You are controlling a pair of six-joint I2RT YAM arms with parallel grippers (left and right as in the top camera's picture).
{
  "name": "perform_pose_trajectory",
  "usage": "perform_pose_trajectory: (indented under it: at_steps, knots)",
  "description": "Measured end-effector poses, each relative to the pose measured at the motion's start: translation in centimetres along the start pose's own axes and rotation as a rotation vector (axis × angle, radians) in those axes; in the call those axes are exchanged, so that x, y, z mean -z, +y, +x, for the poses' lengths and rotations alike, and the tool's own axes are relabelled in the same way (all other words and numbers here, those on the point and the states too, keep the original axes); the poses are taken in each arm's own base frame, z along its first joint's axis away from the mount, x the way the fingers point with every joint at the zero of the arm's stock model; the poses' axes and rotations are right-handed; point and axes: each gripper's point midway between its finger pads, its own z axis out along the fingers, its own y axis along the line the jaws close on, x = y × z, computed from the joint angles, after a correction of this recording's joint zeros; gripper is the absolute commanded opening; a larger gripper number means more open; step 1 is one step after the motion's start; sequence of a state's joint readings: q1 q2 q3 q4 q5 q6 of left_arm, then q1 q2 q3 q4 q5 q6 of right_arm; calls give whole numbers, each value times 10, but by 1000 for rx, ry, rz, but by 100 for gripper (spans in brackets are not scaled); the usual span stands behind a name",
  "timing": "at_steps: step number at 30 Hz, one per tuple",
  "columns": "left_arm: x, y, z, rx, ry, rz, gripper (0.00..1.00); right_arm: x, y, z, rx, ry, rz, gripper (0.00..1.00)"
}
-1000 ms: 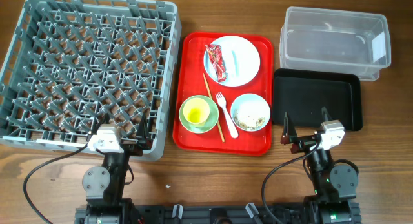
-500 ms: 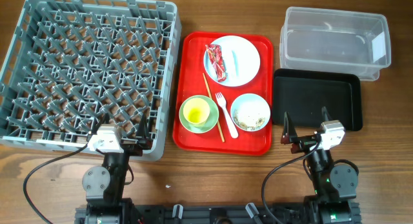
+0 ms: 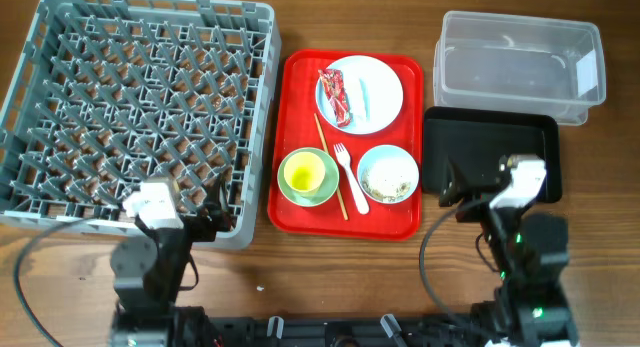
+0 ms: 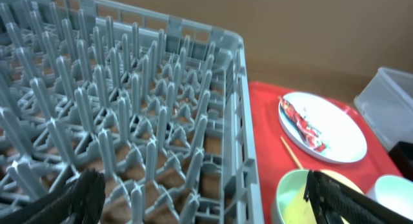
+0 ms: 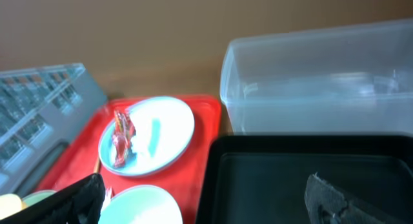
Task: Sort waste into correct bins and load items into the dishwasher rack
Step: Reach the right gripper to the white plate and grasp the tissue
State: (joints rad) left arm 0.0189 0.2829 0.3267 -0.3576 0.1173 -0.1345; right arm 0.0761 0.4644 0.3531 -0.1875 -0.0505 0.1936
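The grey dishwasher rack [image 3: 140, 107] fills the left. On the red tray [image 3: 400, 227] a pale blue plate [image 3: 375, 72] holds the red wrapper [image 3: 334, 95] and a small white tissue [image 3: 364, 92]. A pale blue bowl [image 3: 388, 173] holds rice-like scraps. A yellow-green cup [image 3: 307, 172] stands on a green saucer [image 3: 290, 194], beside a chopstick [image 3: 330, 167] and a white fork [image 3: 350, 177]. The clear tub [image 3: 520, 62] and the black tray [image 3: 490, 147] are at the right. My left gripper [image 3: 180, 209] is open over the rack's near right corner. My right gripper [image 3: 480, 185] is open above the black tray's near edge.
The left wrist view shows the rack pegs [image 4: 161, 108], the plate [image 4: 322, 124] and the cup [image 4: 297, 195]. The right wrist view shows the clear tub [image 5: 322, 75], the black tray [image 5: 290, 166], the plate [image 5: 171, 121] and the bowl [image 5: 139, 208]. Bare wood lies along the near edge.
The right gripper has moved slightly away from the near edge. The left gripper turned a little over the rack's edge. The right gripper now reaches over the black tray. No object has moved.
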Motion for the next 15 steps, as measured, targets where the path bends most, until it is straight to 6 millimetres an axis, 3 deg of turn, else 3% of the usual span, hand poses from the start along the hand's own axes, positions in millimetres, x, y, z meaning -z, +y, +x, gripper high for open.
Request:
perform_pose_trajectory:
  at_steps: [4,5,6,8,15]
  knots:
    - [-9,-1,-8,52,233,-50,100,-31,10,-19,7,219,-2,100]
    - [-11,0,-6,61,292,-63,100,-34,10,-16,13,308,7,100]
    - [-14,0,-8,70,348,-76,100,-48,12,-25,57,431,9,100]
    - [-20,0,-12,73,371,-81,100,-58,14,-35,114,511,-1,100]
    - [-23,1,-10,74,383,-84,100,-78,49,-68,140,425,-177,100]
